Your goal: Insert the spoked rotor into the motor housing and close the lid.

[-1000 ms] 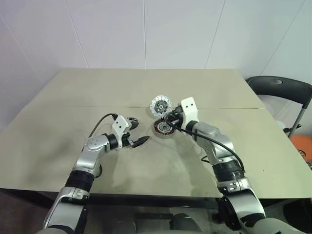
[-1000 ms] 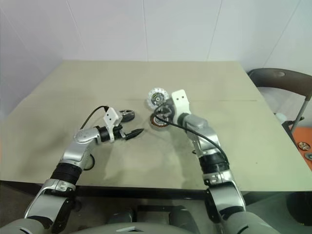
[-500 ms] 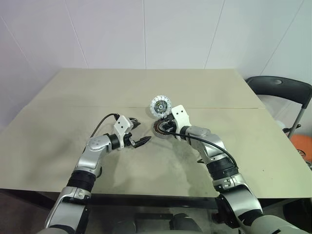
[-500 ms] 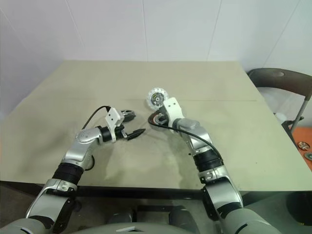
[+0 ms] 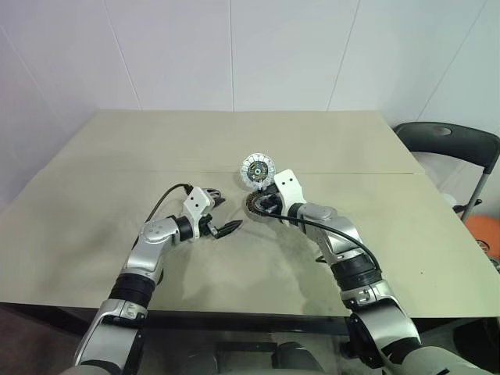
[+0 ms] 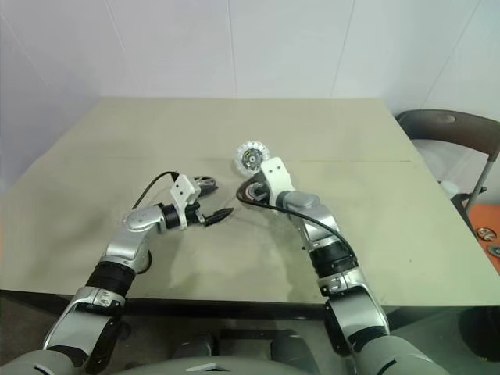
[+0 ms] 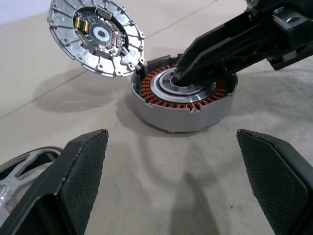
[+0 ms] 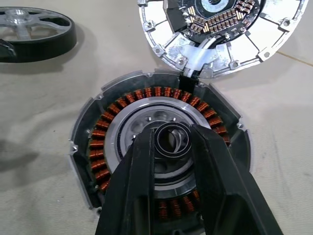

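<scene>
a squat round motor housing (image 8: 159, 161) with a dark rim, a ring of copper-orange windings and a silvery centre sits on the beige bench (image 5: 258, 141), about midway between its left and right edges and a little nearer the far edge than the near one. its round silvery lid (image 7: 95, 36), ribbed and showing small circuit parts on the inner face, stands tilted open from the housing's far rim, hinged there and not yet closed.

the right pincer (image 8: 171, 147) reaches down into the open housing; its two black fingers (image 8: 132, 181) sit narrowly apart on either side of a small silvery ring (image 8: 172, 140) at the housing's centre, touching or very nearly touching it. whether the ring is clamped or merely straddled cannot be told.

the left pincer (image 7: 171, 171) hovers just above the bench to the left of the housing, pointed toward it, its two textured black fingertips (image 7: 85, 166) spread wide with nothing between them.

a spoked rotor (image 8: 32, 24), a flat silvery wheel with a black outer band, lies flat on the bench to the left of the housing, beside the left pincer and apart from the housing.
</scene>
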Motion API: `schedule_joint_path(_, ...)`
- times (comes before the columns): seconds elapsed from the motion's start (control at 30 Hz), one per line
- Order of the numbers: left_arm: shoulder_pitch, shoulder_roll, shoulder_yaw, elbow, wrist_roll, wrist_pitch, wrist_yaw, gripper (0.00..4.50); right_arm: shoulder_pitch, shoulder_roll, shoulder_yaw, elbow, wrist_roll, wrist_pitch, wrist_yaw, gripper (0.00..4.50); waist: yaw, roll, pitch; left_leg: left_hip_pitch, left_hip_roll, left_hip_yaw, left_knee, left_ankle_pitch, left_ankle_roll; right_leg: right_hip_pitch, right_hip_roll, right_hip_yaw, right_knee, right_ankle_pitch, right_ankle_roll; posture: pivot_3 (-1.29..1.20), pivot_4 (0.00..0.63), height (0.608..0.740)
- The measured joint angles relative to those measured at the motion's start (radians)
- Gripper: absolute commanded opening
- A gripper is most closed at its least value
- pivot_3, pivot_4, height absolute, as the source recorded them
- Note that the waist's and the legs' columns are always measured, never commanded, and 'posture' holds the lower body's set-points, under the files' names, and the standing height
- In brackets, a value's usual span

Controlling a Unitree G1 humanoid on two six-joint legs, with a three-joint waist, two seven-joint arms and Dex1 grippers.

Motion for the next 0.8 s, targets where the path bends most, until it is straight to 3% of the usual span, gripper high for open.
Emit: schedule_joint_path(0.8, 0.000, -0.005, 0.000, 0.002, 0.015, -0.005, -0.003, 4.50, 0.001, 0.022, -0.002, 0.009, -0.019, -0.029, -0.006, 0.76, -0.001, 0.000, 0.000, 0.000, 0.000, 0.000, 0.000, 0.000, 0.000, 0.000, 0.000, 0.000, 0.000, 0.000, 0.000, 0.00, 0.000, 0.740)
